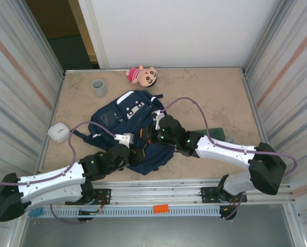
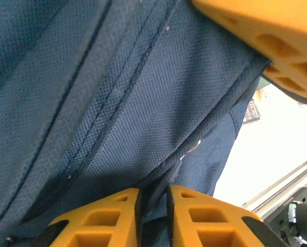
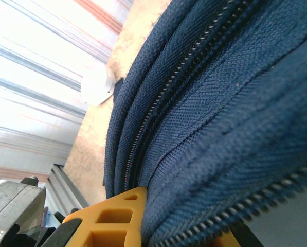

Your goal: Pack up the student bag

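The student bag (image 1: pixel 123 117), navy blue with white stripes, lies flat in the middle of the table. Both grippers meet over its middle. My left gripper (image 1: pixel 135 153) is shut on a fold of the bag's fabric (image 2: pixel 143 103); its orange fingers (image 2: pixel 109 216) pinch a dark seam between them (image 2: pixel 153 206). My right gripper (image 1: pixel 149 138) grips a thick zippered edge of the bag (image 3: pixel 215 103), with one orange finger (image 3: pixel 117 216) pressed against the cloth. An orange finger of the right gripper (image 2: pixel 266 36) shows at the top right of the left wrist view.
A pink doll (image 1: pixel 142 75) and a grey cup (image 1: pixel 98 87) stand at the back of the table. A white box (image 1: pixel 58 132) sits at the left edge. A dark flat item (image 1: pixel 217 134) lies under the right arm. Metal walls close in both sides.
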You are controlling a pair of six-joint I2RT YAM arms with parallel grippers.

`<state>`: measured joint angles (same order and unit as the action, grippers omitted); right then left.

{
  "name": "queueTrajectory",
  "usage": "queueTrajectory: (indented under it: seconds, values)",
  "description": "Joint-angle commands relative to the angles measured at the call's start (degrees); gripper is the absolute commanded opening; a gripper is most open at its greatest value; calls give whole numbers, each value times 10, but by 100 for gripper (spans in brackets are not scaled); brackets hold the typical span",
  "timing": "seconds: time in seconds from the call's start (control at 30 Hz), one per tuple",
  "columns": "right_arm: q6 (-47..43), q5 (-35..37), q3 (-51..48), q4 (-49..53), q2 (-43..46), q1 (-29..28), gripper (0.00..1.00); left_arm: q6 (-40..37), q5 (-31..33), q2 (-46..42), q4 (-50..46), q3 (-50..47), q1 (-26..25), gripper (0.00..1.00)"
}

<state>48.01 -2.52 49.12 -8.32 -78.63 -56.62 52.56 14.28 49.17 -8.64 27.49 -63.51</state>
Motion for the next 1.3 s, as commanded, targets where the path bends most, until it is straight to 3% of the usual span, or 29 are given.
queueTrajectory:
  seconds: [0.0,0.07,0.43,0.7,1.03,1.27]
  values:
    - [-2,9,32,-26,17,-6,0,-7,26,-8,23,1,0,10]
    - [-6,7,35,-17,22,-2,0,8,27,-9,-10,3,0,0]
    - [-39,-19,66,51,70,60,0,104,50,-90,-179,-25,0,0]
    - [-52,-103,119,97,87,101,0,110,121,-160,-278,-26,17,0]
    - [-24,-195,157,115,95,133,0,-6,101,-185,-266,-30,179,0]
    - [-6,-238,177,123,84,152,0,-81,39,-163,-196,-40,310,0]
